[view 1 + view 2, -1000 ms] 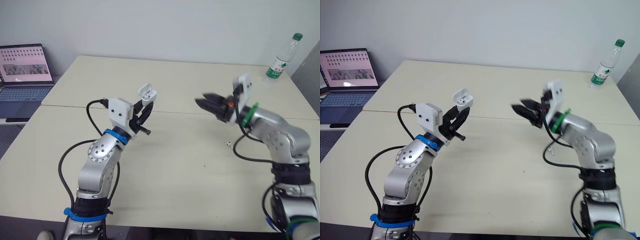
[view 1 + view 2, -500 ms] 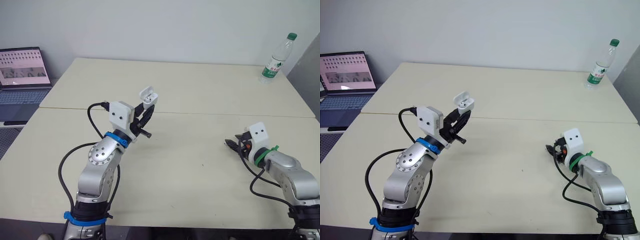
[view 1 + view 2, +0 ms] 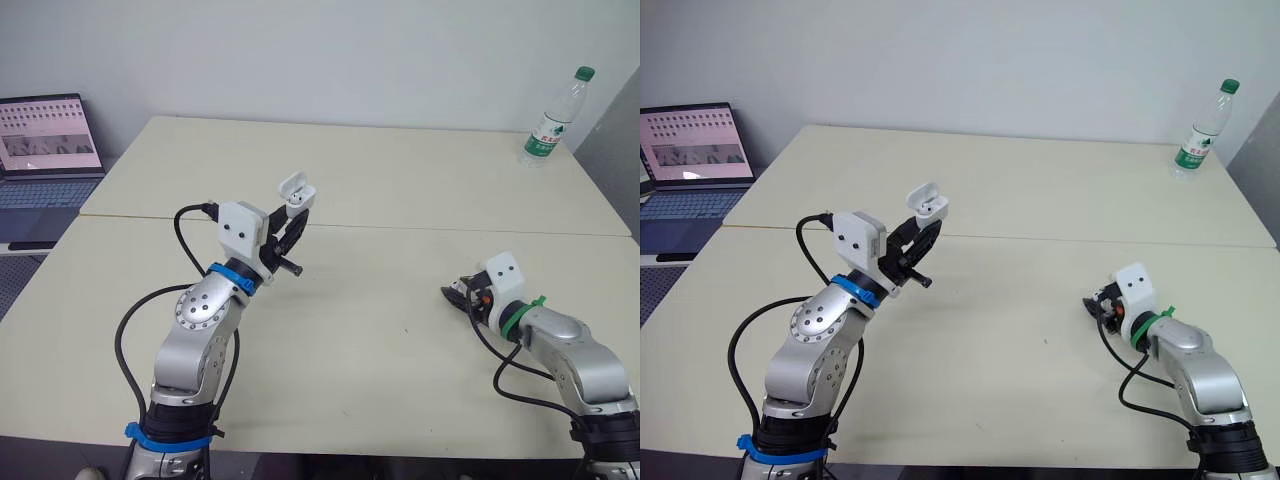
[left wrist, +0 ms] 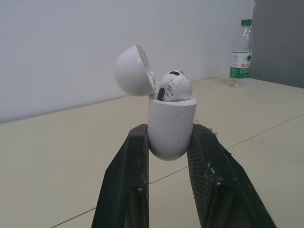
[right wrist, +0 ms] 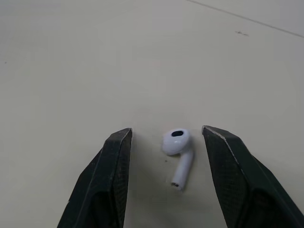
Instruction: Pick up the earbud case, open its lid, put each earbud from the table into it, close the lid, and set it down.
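The white earbud case [image 4: 171,123] is held upright above the table, left of centre, with my left gripper [image 3: 289,216] shut on its lower body. Its lid [image 4: 134,71] is tipped back open. One white earbud [image 4: 175,86] sits in the case. A second white earbud [image 5: 178,142] lies on the table at the right. My right gripper [image 3: 455,296] is low over the table there. In the right wrist view it is open, with a finger on each side of the earbud and not touching it.
The beige table [image 3: 400,180] has a seam running across its middle. A water bottle [image 3: 552,118] stands at the far right corner. An open laptop [image 3: 45,140] sits on a separate surface off the table's left edge.
My right arm has come down from mid-air near the table's centre to the tabletop at the right, then edged slightly left. The left arm and case stay put.
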Tool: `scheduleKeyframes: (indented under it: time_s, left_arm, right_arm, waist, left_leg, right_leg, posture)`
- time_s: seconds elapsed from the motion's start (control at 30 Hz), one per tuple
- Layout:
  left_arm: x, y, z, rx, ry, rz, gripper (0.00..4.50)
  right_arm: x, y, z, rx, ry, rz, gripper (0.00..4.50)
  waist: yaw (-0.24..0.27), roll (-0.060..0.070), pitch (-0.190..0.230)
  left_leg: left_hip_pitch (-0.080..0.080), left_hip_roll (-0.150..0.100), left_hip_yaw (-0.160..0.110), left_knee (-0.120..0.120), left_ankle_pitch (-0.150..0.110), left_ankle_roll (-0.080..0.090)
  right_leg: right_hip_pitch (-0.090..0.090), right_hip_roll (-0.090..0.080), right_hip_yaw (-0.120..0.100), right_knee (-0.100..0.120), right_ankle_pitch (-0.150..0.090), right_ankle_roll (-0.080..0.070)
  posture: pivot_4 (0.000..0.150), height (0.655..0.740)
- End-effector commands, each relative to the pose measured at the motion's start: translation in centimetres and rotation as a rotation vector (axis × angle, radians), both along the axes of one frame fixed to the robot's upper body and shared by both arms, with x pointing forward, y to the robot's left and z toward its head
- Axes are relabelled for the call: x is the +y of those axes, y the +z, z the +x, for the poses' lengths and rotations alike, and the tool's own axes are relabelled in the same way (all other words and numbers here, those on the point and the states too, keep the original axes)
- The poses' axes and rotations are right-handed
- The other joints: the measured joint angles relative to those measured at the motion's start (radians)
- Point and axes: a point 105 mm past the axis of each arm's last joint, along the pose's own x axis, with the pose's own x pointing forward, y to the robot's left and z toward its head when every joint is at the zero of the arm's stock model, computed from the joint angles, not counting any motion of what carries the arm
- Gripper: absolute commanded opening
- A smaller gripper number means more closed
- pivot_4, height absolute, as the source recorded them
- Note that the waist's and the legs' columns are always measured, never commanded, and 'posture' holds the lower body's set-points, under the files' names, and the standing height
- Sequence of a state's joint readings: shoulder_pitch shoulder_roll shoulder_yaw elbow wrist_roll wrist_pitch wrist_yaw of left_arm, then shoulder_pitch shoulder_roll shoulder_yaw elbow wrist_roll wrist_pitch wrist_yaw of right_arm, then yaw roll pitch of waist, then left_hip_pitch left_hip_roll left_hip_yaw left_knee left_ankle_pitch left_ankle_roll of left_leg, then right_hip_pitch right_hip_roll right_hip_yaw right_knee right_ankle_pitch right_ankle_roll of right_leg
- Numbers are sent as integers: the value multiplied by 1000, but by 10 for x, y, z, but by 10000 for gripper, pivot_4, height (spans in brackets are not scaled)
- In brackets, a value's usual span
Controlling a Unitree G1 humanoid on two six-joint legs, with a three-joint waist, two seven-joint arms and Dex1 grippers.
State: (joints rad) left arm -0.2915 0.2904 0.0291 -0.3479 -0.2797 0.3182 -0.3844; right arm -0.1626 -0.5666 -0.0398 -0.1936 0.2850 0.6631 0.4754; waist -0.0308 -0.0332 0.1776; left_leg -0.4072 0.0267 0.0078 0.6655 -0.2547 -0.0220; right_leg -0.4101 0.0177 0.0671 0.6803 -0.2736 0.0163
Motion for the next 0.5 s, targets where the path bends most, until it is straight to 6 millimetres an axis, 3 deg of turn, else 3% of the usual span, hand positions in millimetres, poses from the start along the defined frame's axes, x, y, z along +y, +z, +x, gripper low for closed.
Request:
scheduleKeyframes:
  time_s: [0.03, 0.17, 0.27, 0.4, 0.5]
  left_arm:
    - [-1, 15, -6, -61, -10, -5, 7510]
    - [-4, 16, -7, -66, -17, -5, 7510]
    - [-3, 16, -7, -69, -14, 1, 7510]
    - [-3, 12, -9, -61, -21, 15, 7510]
    - [-5, 13, -10, -61, -23, 9, 7510]
  right_arm:
    - [-2, 4, 3, -19, 3, -24, 24389]
    - [-2, 0, 8, -11, 3, -33, 24389]
    - [-7, -5, 7, 7, -2, -58, 18706]
    - [-15, -10, 2, 35, -20, -87, 4263]
    - [-17, -11, 0, 45, -15, -100, 4232]
  waist:
    - [0, 0, 0]
    - [0, 0, 0]
    - [0, 0, 0]
    - [0, 0, 0]
    - [4, -1, -1]
  left_leg:
    - [0, 0, 0, 0, 0, 0]
    - [3, 0, 0, 0, 0, 0]
    - [6, 0, 1, -1, 0, 0]
    - [6, 0, 1, -1, 0, 0]
    - [6, 0, 1, -1, 0, 0]
  right_leg:
    - [0, 0, 0, 0, 0, 0]
    - [3, 0, 0, 0, 0, 0]
    - [5, 0, 1, 0, 0, 0]
    - [5, 0, 2, 0, 0, 0]
    - [6, 0, 1, 0, 0, 0]
  posture:
    - [1500, 7400]
    - [1500, 7400]
    - [1500, 7400]
    - [1500, 7400]
    - [1500, 7400]
